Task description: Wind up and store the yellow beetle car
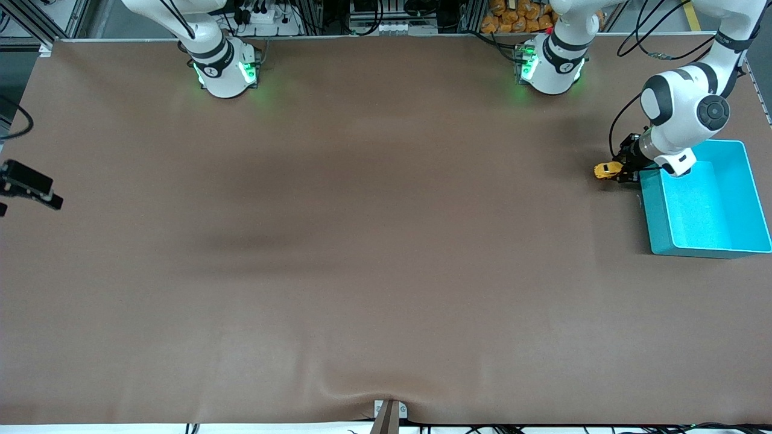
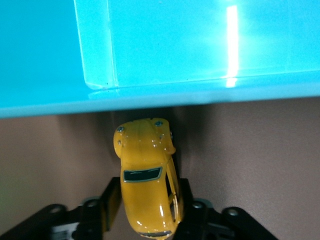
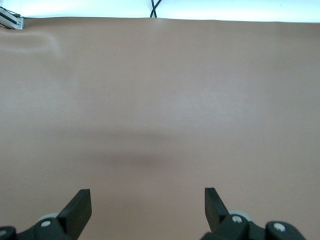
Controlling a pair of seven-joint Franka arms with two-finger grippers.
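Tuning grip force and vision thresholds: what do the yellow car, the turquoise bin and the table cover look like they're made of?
Yellow beetle car: glossy painted body, sharp highlights; die-cast metal or hard plastic, can't tell which. It is between the fingers of the left gripper.
Turquoise bin: smooth, rigid, probably moulded plastic; shiny walls reflecting a light streak.
Table cover: matte brown sheet, soft-looking; it wrinkles at the camera-side edge.

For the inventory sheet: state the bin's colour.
Turquoise bin; the front view shows it best.
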